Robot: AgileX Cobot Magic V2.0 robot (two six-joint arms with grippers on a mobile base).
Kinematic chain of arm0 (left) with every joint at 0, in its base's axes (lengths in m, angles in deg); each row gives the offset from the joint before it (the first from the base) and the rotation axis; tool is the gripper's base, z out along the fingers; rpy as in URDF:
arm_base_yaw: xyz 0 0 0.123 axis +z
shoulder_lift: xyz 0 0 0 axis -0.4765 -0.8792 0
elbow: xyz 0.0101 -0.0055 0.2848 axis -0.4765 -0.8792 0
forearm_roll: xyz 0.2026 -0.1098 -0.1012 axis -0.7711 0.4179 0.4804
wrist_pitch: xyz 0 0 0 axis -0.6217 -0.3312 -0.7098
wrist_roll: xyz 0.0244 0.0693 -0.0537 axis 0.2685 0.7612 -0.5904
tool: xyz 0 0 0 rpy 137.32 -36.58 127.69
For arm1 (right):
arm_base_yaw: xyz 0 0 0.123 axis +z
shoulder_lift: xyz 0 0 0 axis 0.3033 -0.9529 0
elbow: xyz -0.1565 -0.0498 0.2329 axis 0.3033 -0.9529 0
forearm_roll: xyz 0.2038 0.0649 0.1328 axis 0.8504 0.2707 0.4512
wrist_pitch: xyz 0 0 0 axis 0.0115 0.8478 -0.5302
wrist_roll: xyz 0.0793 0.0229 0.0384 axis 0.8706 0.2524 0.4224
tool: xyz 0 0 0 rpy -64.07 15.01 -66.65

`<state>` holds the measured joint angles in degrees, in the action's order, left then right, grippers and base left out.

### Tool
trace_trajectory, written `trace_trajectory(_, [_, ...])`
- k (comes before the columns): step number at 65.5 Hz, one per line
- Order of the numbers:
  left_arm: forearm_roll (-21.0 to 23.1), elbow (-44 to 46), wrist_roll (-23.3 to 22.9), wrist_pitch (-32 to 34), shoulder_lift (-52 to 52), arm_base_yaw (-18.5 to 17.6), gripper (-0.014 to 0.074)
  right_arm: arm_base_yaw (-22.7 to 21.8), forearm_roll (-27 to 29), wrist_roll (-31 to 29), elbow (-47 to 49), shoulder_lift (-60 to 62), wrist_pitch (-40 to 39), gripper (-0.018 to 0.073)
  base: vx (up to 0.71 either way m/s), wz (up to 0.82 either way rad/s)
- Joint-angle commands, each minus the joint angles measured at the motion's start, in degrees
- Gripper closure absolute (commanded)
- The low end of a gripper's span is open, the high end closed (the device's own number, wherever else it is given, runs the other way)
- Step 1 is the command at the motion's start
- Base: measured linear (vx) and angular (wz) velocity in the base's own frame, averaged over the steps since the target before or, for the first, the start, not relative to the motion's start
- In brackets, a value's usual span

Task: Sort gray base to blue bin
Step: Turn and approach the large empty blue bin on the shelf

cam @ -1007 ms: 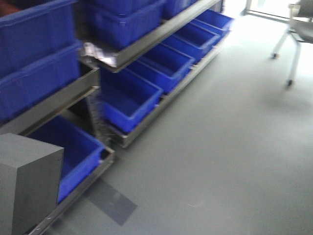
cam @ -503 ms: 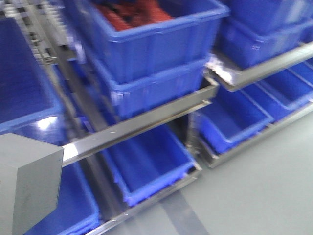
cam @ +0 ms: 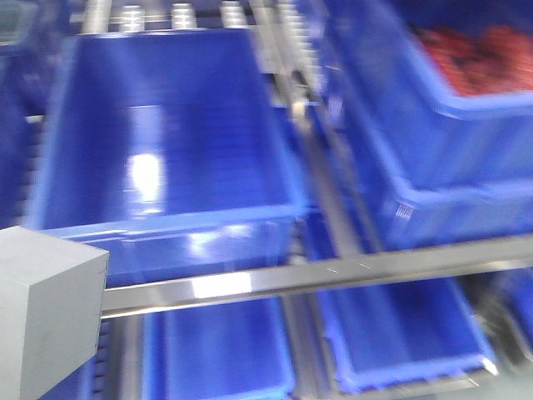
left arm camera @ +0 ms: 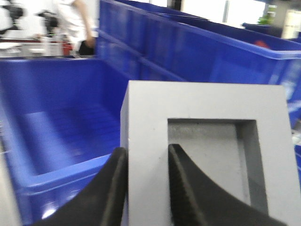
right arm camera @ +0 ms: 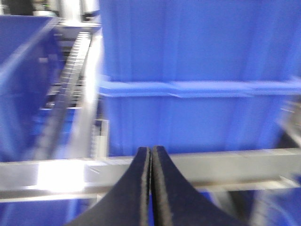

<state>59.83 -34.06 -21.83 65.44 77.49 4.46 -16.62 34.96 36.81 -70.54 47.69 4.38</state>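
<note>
The gray base shows at the lower left of the front view, held up in front of the rack. In the left wrist view the gray base fills the right half, its square recess facing the camera. My left gripper is shut on the recess's left wall, one finger outside and one inside. An empty blue bin sits on the upper shelf just behind the base; the same blue bin lies open to the base's left. My right gripper is shut on nothing, in front of a shelf rail.
A steel shelf rail crosses below the bin. A stacked blue tub with red items stands at the upper right. More blue tubs sit on the lower shelf. Roller tracks run between bins. A person stands behind the rack.
The view has swung left along the rack: the floor has left the frame and the empty bin now fills the centre. The gray base keeps its place at lower left.
</note>
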Motion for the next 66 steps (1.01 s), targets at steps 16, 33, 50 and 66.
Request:
trace_trajectory(16, [0.42, 1.69, -0.40, 6.35, -0.69, -0.16, 0.0602, -0.26, -0.42, -0.33, -0.85, 0.66, -4.44, 0.0568, 0.12, 0.50])
trace_trajectory(33, [0.42, 1.69, -0.40, 6.35, -0.69, -0.16, 0.0602, -0.26, -0.42, -0.33, -0.85, 0.66, -4.44, 0.0568, 0.12, 0.20])
trace_trajectory(50, [0.42, 1.69, -0.40, 6.35, -0.69, -0.16, 0.0602, -0.26, -0.42, -0.33, -0.85, 0.66, -4.44, 0.0568, 0.14, 0.06])
trace_trajectory(66, [0.42, 1.69, -0.40, 6.35, -0.69, -0.16, 0.0602, -0.26, -0.42, -0.33, -0.85, 0.66, -4.44, 0.0568, 0.15, -0.03])
